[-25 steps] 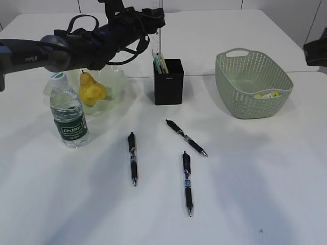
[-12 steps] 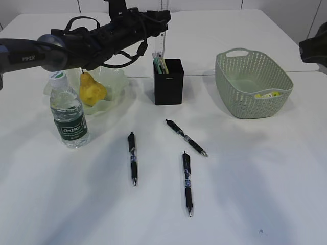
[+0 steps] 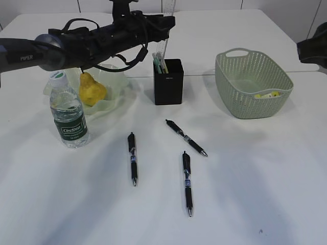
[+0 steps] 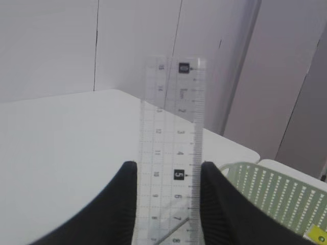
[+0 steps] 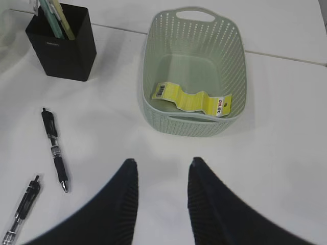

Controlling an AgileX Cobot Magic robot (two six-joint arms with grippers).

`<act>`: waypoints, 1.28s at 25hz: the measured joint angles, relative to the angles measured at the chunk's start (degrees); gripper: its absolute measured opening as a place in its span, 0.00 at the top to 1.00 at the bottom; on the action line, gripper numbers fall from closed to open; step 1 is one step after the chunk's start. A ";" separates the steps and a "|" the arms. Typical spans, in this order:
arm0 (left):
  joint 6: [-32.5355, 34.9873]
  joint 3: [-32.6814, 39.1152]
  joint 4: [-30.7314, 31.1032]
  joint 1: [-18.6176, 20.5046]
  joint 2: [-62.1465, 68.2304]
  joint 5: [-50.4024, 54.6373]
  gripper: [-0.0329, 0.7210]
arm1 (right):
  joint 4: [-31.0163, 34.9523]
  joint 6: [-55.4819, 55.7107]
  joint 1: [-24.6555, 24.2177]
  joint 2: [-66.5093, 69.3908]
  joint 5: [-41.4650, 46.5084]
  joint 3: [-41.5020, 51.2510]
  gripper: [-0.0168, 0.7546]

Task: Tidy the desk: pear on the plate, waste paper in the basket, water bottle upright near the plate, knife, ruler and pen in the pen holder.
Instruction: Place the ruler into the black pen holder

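Note:
My left gripper (image 3: 166, 23) is shut on the transparent ruler (image 4: 173, 127), holding it upright by its long edges above the black pen holder (image 3: 168, 81). The ruler's (image 3: 162, 50) lower end hangs just over the holder's mouth. Pale green and white things stand in the holder (image 5: 61, 46); I cannot tell whether one is the knife. The yellow pear (image 3: 92, 89) lies on the wavy plate (image 3: 116, 81), with the water bottle (image 3: 68, 115) upright beside it. Yellow waste paper (image 5: 191, 99) lies in the basket (image 5: 194, 51). My right gripper (image 5: 163, 162) hovers open and empty.
Three black pens lie on the white table: one left (image 3: 133, 158), one middle (image 3: 186, 138), one nearest the front (image 3: 187, 184). The green basket (image 3: 253, 84) stands at the right, and the right arm (image 3: 312, 50) shows at the right edge.
The left gripper has carried the ruler slightly to the right, above the pen holder. Nothing else has moved.

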 joint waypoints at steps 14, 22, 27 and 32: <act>0.00 0.00 9.74 0.09 0.00 -1.88 0.63 | 0.00 0.00 0.00 0.00 -0.10 0.00 0.62; 0.00 0.00 9.86 0.47 0.00 -1.88 0.63 | 0.00 0.00 0.00 0.00 -0.10 0.00 0.62; -0.09 0.00 12.17 0.47 0.00 -1.92 0.63 | 0.00 0.00 0.00 0.00 -0.32 0.00 0.62; -1.74 0.00 15.29 0.50 0.00 -6.20 0.63 | 0.00 0.00 0.00 0.00 -1.36 0.00 0.62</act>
